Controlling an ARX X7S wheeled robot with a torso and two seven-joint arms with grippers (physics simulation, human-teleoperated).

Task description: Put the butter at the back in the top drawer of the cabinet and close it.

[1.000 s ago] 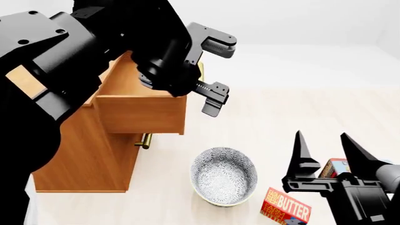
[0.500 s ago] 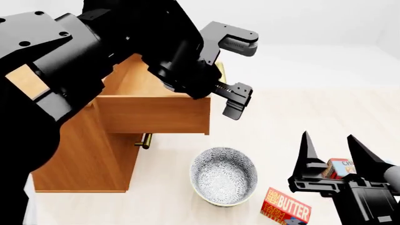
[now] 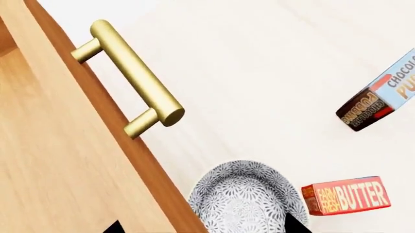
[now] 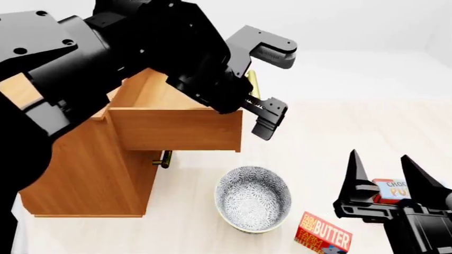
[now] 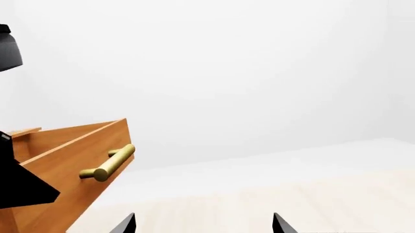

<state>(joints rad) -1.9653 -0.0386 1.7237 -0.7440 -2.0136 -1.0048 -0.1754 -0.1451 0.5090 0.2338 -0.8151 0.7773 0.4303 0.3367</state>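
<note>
Gripper on the left arm hangs w/ jaws spread wide and nothing between them, just beside the brass handle of the top drawer, not clasping it. That drawer stands pulled well out from the cabinet, its bare wooden inside showing, nothing visible in it. A second handle pokes out from a lower drawer beneath. So the opening step looks done; loading and shutting are left.

Center of the desk: a patterned bowl sits in front of the cabinet, apart from it. Just beside the bowl, to the right, lies the butter, a red-and-orange carton, flat on the desk, untouched. Behind it, near the right edge of the head view, lies the chocolate pudding box, partly hidden by the right arm. Only one butter carton can be made out in these views, so which is "at the back" can't be judged from here.

Right gripper hovers above the desk w/ its two pointed fingers apart, holding nothing, over the butter and pudding box area. Est. progress: roughly a third. Left to do: grab the butter, carry it across past the bowl, drop it into the open drawer, then push the drawer front home.
</note>
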